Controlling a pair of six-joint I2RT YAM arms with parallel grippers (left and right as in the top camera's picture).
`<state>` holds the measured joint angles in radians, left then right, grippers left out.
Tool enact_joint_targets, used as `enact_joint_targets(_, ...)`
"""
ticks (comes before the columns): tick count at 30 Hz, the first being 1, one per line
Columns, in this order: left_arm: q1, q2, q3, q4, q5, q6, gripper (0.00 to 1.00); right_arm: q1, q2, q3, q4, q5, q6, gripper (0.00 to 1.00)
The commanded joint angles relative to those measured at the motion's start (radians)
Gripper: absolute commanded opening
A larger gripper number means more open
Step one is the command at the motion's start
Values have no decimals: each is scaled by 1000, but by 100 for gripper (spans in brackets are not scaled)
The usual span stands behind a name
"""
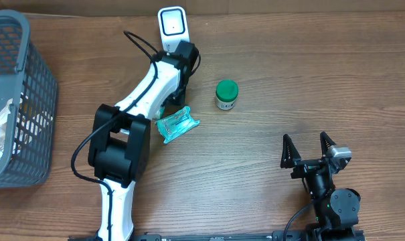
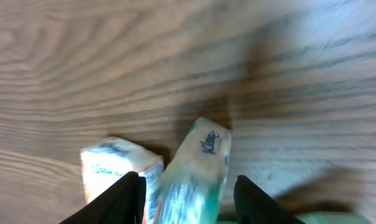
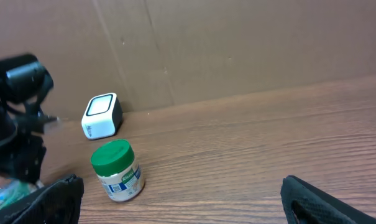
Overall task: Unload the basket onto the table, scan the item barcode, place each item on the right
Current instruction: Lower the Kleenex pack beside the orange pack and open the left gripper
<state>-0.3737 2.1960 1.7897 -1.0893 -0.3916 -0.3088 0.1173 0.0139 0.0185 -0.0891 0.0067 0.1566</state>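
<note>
left wrist — left tool [image 2: 188, 182] part open, tissue pack [image 2: 201, 152] between its fingers

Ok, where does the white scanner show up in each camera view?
Overhead: the white scanner sits at the top edge, a little left of centre.
Left wrist: not in it.
Right wrist: the scanner is left of centre, in the middle distance.
Shared landmark: the green-lidded jar, which stands just in front of the scanner in the right wrist view.
</note>
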Motion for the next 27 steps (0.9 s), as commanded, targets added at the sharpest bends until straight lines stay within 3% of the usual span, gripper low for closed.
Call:
enact_joint_targets(1,-8,-1,138,-39,35,-17,48,-6,-10,-11,6,-1,-5,100)
enact_joint_targets(4,-16,-1,219,-78,104,-16,45,-6,-10,-11,6,-1,-5,100)
enact_joint_targets(8,-23,0,238,-95,142,-17,33,-6,-10,-10,6,-1,-5,100)
enact_joint_targets(9,-22,2,235,-101,137,-17,29,-6,-10,-11,6,-1,-5,100)
enact_joint_targets(11,-14,2,225,-127,99,-26,5,-6,-10,-10,6,-1,-5,100)
enact_joint_targets(18,30,2,219,-245,-8,-146,4,-6,-10,-10,6,-1,-5,100)
enact_joint_targets(27,59,3,97,-166,-8,-167,4,-6,-10,-11,6,-1,-5,100)
